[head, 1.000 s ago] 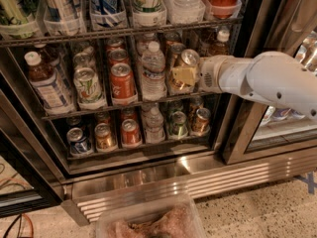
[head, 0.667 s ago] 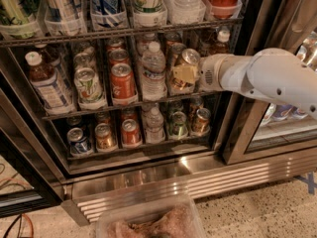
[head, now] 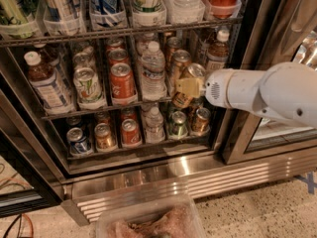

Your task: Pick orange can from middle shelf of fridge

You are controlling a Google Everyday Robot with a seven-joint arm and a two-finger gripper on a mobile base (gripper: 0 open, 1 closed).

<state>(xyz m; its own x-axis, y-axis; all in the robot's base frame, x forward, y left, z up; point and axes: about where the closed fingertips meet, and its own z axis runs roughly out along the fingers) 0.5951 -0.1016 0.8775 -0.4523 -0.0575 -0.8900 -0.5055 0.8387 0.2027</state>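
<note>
Compared with the earlier view, the white arm (head: 267,93) sits slightly lower in the frame, and the orange can (head: 182,100) now leans, with its silver lid tipped toward the upper right. The claw (head: 189,87) lies just right of centre, at the front edge of the middle shelf (head: 99,109). Its pale yellow pads (head: 187,86) are closed narrowly across the body of the orange can, which it holds. The can's lid shows above the pads and its bronze base below them, at the right end of the shelf inside the open fridge (head: 198,180).

To the left of the held can on the same shelf stand a clear water bottle (head: 152,73), then a red-orange can (head: 122,81), a white-and-green can (head: 88,86) and, at the far left, a tea bottle (head: 44,81) with a white cap. A second tea bottle (head: 218,51) stands behind and above the claw, toward the upper right. More cans fill the lanes behind the front row.

The rack above, along the top of the frame, carries tall cans and bottles in clear trays. The lower shelf (head: 138,150) holds a row of small cans and a small bottle. The fridge's ribbed steel base runs across the lower part of the frame. A clear plastic tub (head: 148,222) is at the bottom centre.
</note>
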